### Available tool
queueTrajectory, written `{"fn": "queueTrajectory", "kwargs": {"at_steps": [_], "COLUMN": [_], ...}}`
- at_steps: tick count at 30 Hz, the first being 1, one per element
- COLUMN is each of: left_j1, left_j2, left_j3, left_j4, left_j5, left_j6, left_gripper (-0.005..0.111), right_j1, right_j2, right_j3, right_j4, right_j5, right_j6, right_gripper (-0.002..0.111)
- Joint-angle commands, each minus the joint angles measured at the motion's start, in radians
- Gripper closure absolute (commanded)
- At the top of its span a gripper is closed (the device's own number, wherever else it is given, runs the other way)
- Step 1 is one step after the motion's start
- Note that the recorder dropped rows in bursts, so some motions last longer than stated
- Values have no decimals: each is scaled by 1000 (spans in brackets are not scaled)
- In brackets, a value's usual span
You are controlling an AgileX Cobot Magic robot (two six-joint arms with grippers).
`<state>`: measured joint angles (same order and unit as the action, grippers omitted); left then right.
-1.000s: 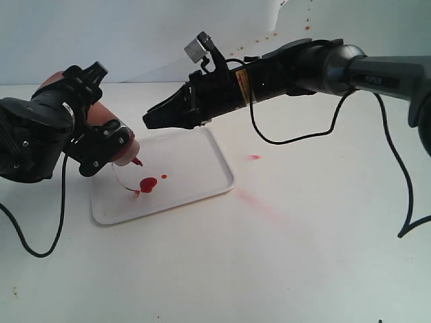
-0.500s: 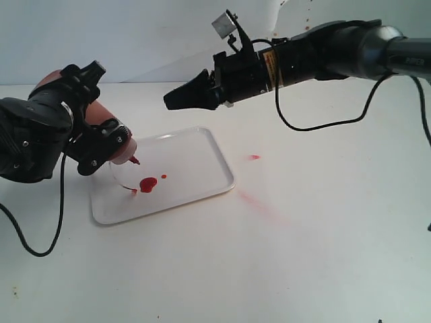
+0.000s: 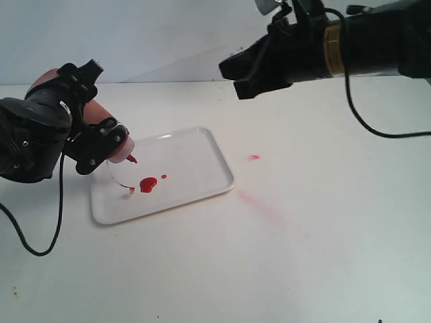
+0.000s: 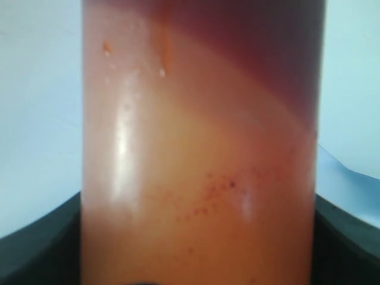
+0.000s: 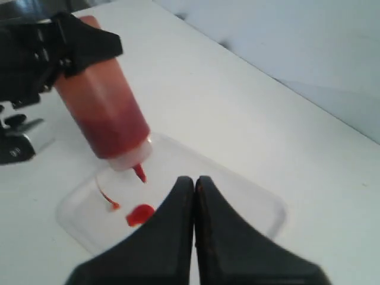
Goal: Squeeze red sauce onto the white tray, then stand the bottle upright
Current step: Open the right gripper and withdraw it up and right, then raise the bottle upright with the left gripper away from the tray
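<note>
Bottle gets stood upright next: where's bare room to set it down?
Bare table in front of the white tray, and right of the pink smear. Tray's right half is bare. Crowded: tray's left end, with bottle, left gripper and red sauce.

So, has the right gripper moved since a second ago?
Yes. In the exterior view the right gripper has lifted up and rightward, from above the far edge of the white tray to well clear of it.

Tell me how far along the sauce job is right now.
Done: a glossy red sauce blob lies on the flat white plastic tray. In hand: the left claw holds the translucent orange-red squeeze bottle tilted, nozzle down over the tray. Left: standing it upright. The right claw is shut and empty.
</note>
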<state>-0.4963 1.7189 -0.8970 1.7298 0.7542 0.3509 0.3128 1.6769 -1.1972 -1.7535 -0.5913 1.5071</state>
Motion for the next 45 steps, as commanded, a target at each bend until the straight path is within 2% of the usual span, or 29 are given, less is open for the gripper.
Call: {"fn": "queueTrajectory", "kwargs": {"at_steps": [1, 5, 7, 15, 18, 21, 25, 29, 33, 39, 43, 45], "left_j1": [-3, -3, -3, -3, -3, -3, -3, -3, -3, -3, -3, -3], "left_j2": [-9, -9, -9, -15, -33, -72, -128, -181, -235, -319, -377, -407], "left_j3": [-5, -5, -5, -5, -5, -5, -5, -5, -5, 6, 55, 88], "left_j4": [15, 15, 15, 15, 15, 15, 10, -79, -168, -387, -443, -443], "left_j5": [35, 31, 31, 68, 59, 50, -51, -118, -175, -221, -259, -301], "left_j6": [-16, -37, -40, -76, -121, -177, -225, -225, -257, -282, -329, -403], "left_gripper": [107, 107, 107, 107, 107, 107, 107, 107, 107, 107, 107, 107], "right_j1": [3, 3, 3, 3, 3, 3, 11, 38, 49, 49, 49, 49], "right_j2": [-164, -297, -355, -633, -736, -813, -879, -922, -941, -939, -939, -939], "right_j3": [208, 353, 389, 436, 470, 558, 648, 648, 648, 648, 648, 648], "right_j4": [9, 9, 9, 9, 9, 9, 9, 9, 9, 9, 9, 9], "right_j5": [243, 457, 504, 397, 411, 533, 784, 924, 914, 914, 912, 907], "right_j6": [-19, -10, 5, 25, 25, 3, -9, 25, 47, 80, 88, 107], "right_gripper": [108, 108, 108, 108, 108, 108, 108, 108, 108, 108, 108, 108]}}
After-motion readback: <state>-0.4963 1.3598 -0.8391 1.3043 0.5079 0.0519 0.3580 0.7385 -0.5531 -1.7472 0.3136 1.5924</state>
